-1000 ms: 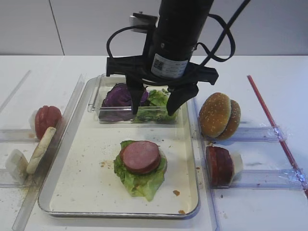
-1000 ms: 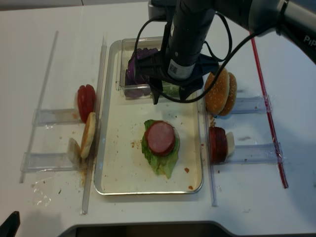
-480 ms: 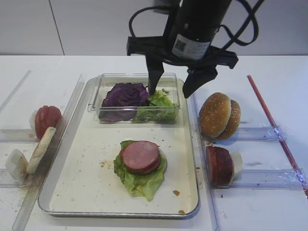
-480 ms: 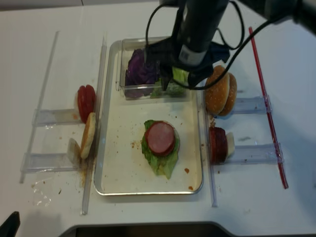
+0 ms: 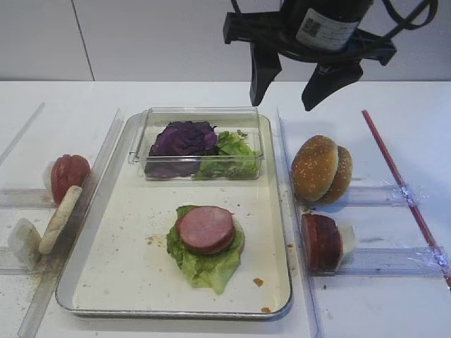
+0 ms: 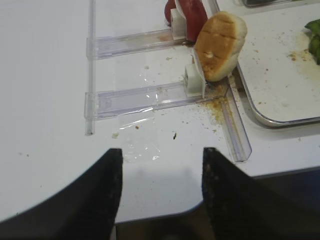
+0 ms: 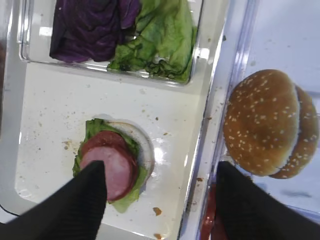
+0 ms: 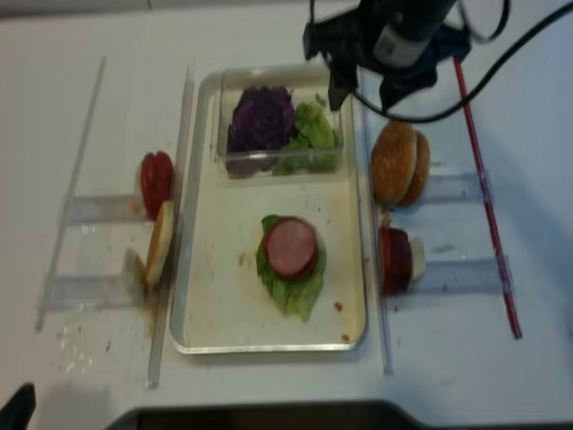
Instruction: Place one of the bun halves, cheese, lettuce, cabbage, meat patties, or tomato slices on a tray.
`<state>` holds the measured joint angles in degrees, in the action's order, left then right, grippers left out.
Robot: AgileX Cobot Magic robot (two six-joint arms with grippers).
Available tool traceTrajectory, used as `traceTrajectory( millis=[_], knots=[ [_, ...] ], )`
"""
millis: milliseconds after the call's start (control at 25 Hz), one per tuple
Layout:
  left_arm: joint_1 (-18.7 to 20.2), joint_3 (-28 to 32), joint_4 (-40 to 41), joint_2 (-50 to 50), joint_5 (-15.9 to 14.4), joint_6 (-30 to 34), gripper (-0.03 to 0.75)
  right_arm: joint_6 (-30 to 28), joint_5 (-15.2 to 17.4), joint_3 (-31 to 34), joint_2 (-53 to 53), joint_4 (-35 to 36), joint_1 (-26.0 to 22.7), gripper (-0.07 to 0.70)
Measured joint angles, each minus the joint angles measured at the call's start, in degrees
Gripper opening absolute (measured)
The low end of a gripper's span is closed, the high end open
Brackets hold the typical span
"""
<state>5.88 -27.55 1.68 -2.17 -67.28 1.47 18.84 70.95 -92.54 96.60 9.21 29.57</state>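
Observation:
The metal tray [image 5: 120, 267] carries a meat patty [image 5: 205, 229] on a lettuce leaf [image 5: 208, 270]. At its far end a clear box [image 5: 141, 120] holds cabbage [image 5: 182, 139] and more lettuce [image 5: 229, 151]. Right of the tray stand seeded bun halves [image 5: 320, 169] and upright patties [image 5: 320, 241]. On the left are tomato slices [image 5: 69, 174] and a pale bun half [image 6: 219, 46]. Cheese is out of view. My right gripper [image 5: 282, 104] hangs high over the box's right side, open and empty. My left gripper [image 6: 161, 150] stands open and empty over bare table near the front edge.
Clear plastic rails [image 5: 373, 262] hold the food on both sides of the tray. A thin red rod [image 5: 402, 186] lies at the far right. Crumbs speckle the tray floor and the table beside the left rails [image 6: 215, 107].
My right gripper has risen from just above the clear box and shifted to the right, still open and empty. The food has not moved.

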Motion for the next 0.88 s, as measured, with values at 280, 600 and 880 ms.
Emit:
traceTrajectory(
  millis=[280, 600, 880],
  knots=[
    [-0.10, 0.00, 0.00, 0.00, 0.00, 0.00, 0.349, -1.35, 0.26, 2.18, -2.06, -0.60, -2.09, 0.487],
    [-0.09, 0.00, 0.00, 0.00, 0.00, 0.00, 0.349, -3.44, 0.26, 2.45, -4.33, -0.60, -6.73, 0.487],
    [-0.09, 0.00, 0.00, 0.00, 0.00, 0.00, 0.349, -6.88, 0.40, 3.85, -7.70, -0.60, -11.80, 0.487]
  ],
)
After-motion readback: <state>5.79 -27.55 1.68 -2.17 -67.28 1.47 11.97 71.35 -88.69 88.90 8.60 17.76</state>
